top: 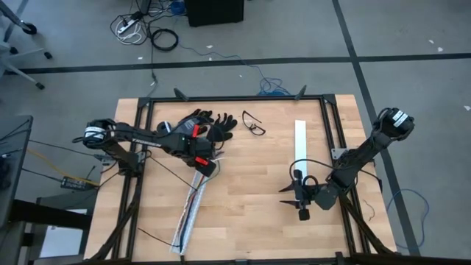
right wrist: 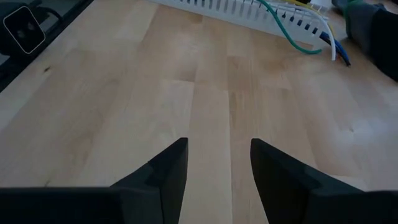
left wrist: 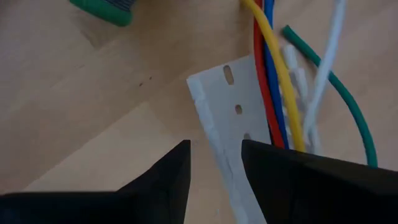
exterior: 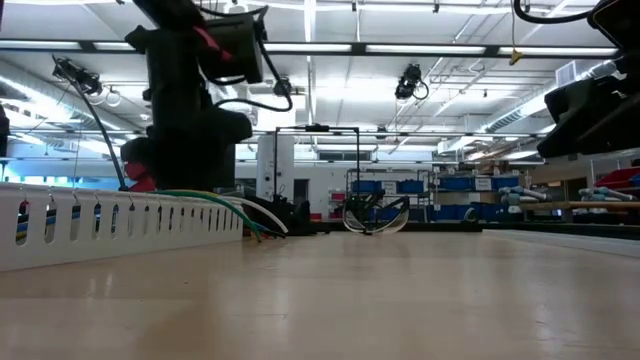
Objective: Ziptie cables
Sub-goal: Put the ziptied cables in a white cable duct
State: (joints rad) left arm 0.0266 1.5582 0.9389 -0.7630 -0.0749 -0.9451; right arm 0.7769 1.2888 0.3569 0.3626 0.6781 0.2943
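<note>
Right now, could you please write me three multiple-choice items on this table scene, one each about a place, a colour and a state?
1. Where is the left gripper?
A. over the end of the white slotted strip holding the cables
B. by the safety glasses
C. off the table

2. What colour is the cable curving farthest from the bundle?
A. orange
B. green
C. pink

3. What is in the right gripper?
A. the black gloves
B. a cable
C. nothing

Answers: 1 A, the high view shows it there. 2 B, the left wrist view shows a green one arcing aside. 3 C, only bare wood lies between its open fingers.

I see yellow, blue, red, green and white cables (left wrist: 281, 74) on a white slotted strip (left wrist: 231, 112) over pale wood table (right wrist: 186, 93)
</note>
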